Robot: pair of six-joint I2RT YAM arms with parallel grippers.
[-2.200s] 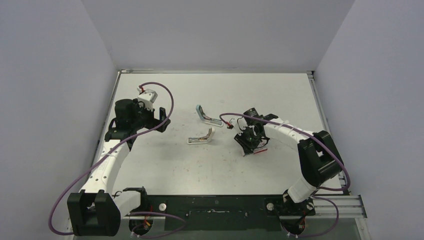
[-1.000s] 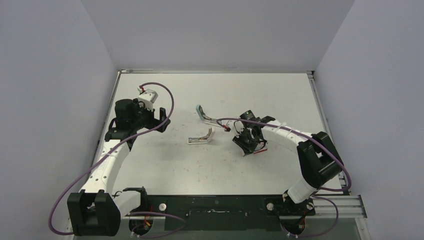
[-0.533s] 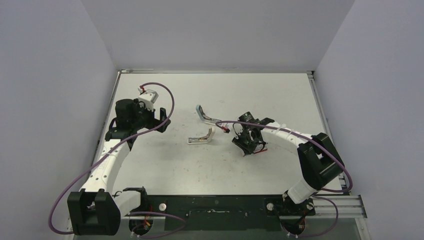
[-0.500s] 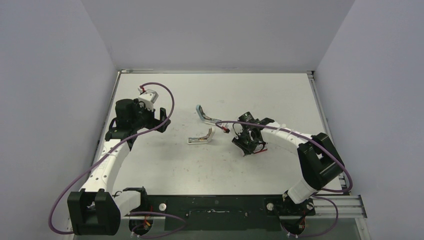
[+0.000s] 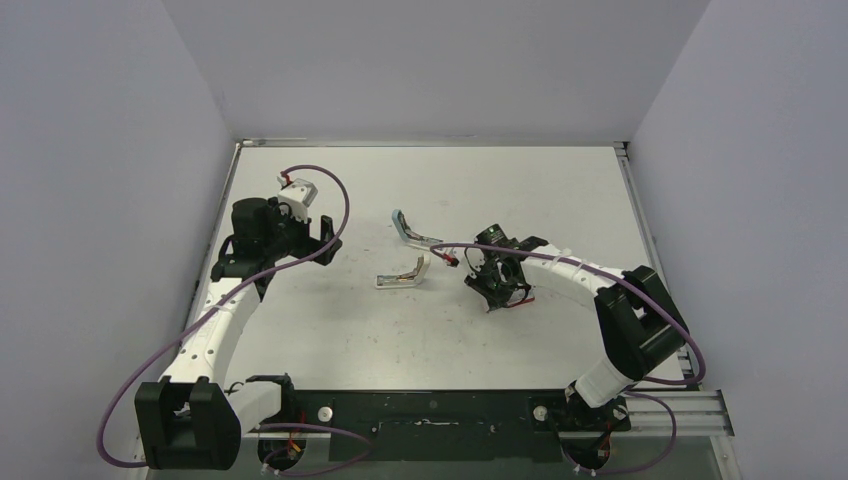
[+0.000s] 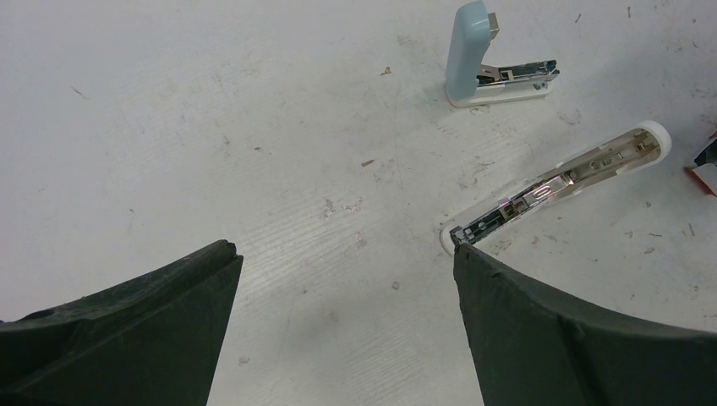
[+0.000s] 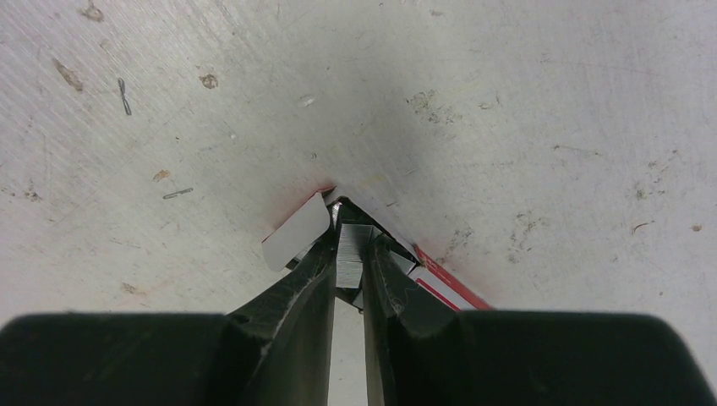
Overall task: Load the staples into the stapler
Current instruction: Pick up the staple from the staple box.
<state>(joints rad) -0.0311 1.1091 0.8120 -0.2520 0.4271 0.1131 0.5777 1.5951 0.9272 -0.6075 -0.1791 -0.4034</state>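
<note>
Red-and-white box (image 7: pixel 295 233); right claw (image 7: pixel 348 243) pinches staples (image 7: pixel 347 271)

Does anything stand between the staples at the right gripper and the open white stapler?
Nothing visible does. The right gripper pinches the silvery metal staple strip inside the red-and-white cardboard box; bare table, under the arm's own purple cable, lies between it and the open white stapler. The light blue stapler sits off that line.

right hand (image 5: pixel 498 288) at red box (image 5: pixel 519 300) | left hand (image 5: pixel 323 238) well apart
</note>
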